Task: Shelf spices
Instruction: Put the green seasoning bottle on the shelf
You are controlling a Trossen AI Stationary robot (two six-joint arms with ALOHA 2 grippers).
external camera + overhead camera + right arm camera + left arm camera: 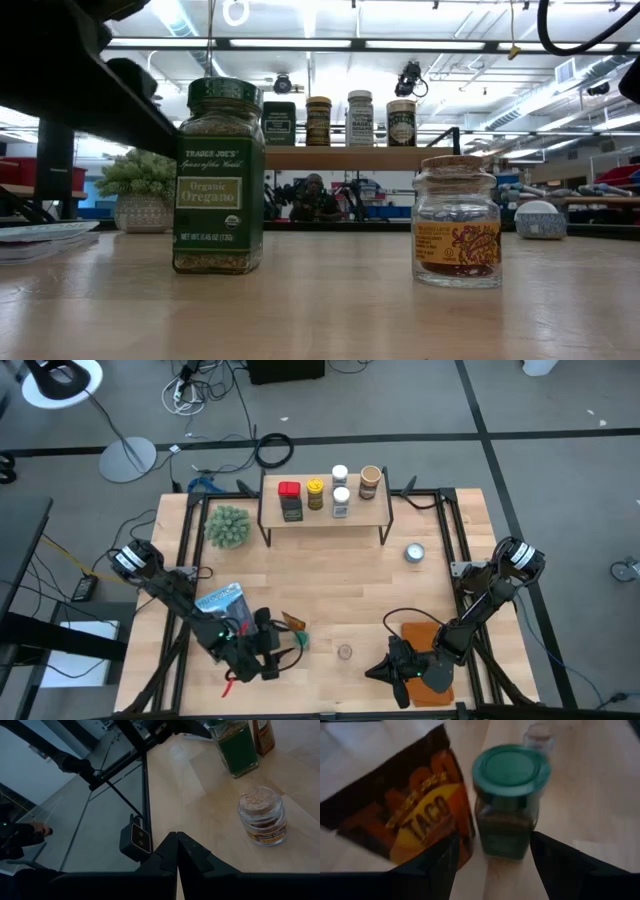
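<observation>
A green-lidded oregano jar [507, 805] [218, 180] stands upright on its base near the table's front. My left gripper [494, 842] [288, 645] is open, with its fingertips still just short of the jar. Next to the jar lies a taco seasoning packet [415, 817]. To its right stands a small cork-lidded glass jar [457, 222] [261, 817]. My right gripper [176, 851] [375, 670] is shut and empty, close to that jar. The shelf [325, 518] at the back carries several spices [315, 493].
A fuzzy green plant ball [228, 527] sits left of the shelf. A round silvery tin [414, 552] is at its right. A pale blue packet [220, 600] lies beside my left arm, and a brown mat [432, 660] lies under my right arm. The table's front edge [147, 795] is close.
</observation>
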